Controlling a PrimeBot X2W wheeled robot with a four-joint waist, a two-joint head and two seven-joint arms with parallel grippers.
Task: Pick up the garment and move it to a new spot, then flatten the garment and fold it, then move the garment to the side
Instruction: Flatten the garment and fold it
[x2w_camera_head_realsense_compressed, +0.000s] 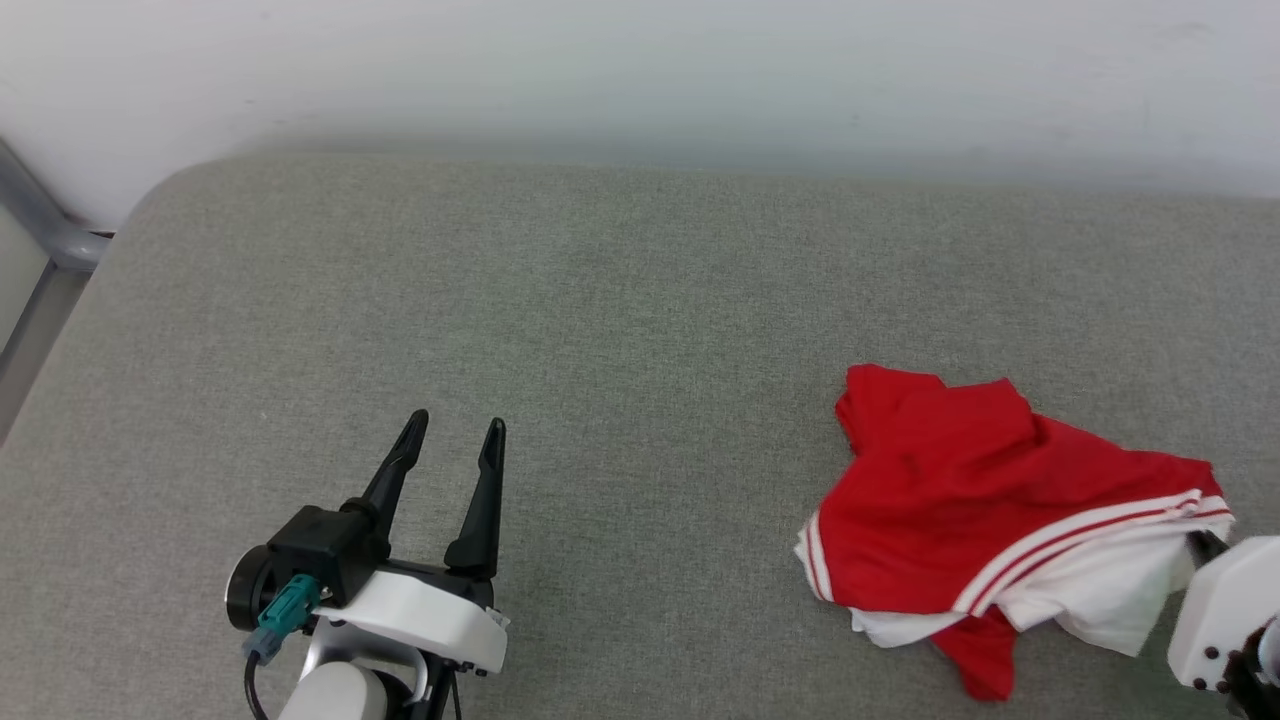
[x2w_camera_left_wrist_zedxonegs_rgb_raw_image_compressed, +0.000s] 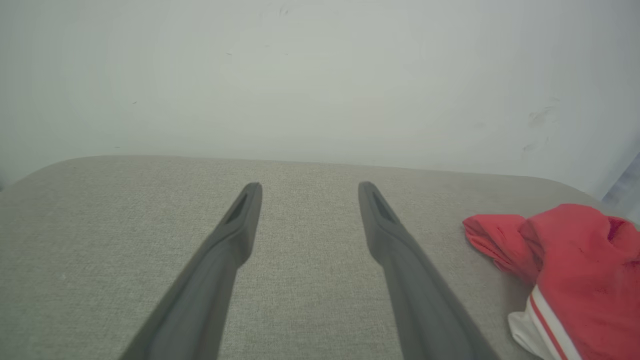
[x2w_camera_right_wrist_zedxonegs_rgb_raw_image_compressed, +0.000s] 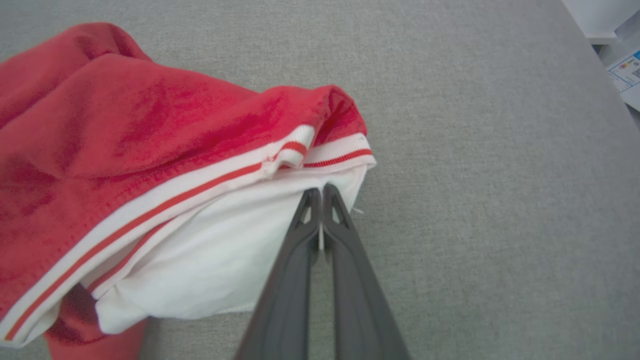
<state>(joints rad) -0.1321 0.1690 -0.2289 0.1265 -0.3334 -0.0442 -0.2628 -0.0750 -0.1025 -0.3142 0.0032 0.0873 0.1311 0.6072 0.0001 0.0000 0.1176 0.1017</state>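
Grey tabletop (x2w_camera_head_realsense_compressed: 600, 300) is noted; garment (x2w_camera_head_realsense_compressed: 960, 480) is pinched at its white edge by right pincer (x2w_camera_right_wrist_zedxonegs_rgb_raw_image_compressed: 321, 192); left pincer (x2w_camera_head_realsense_compressed: 457, 428), spread wide, is well apart leftward.

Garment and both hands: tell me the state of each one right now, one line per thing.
garment: crumpled in a heap on the grey surface, not flattened or folded.
left hand: open, empty, apart from the garment.
right hand: shut, pinching the garment's white fabric at its edge.
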